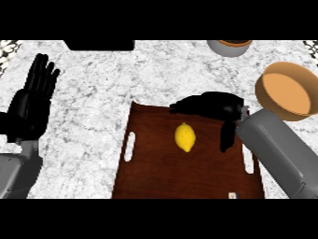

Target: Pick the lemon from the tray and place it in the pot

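STAGE: approach, nothing grasped | LEMON: lemon (184, 137) lay on tray (189, 182), untouched | RIGHT: right robot hand (213, 106) hung over tray's far edge just beyond lemon, fingers curled, holding nothing | LEFT: left robot hand (34, 98) rested open, well left of tray | POT: pot (292, 91) right of tray, no lemon inside | REMAINING: grasp, lift, carry, release.

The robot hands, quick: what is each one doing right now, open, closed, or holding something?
Left robot hand: open, fingers up, holding nothing.
Right robot hand: over the tray, not holding the lemon; open or closed cannot be told.
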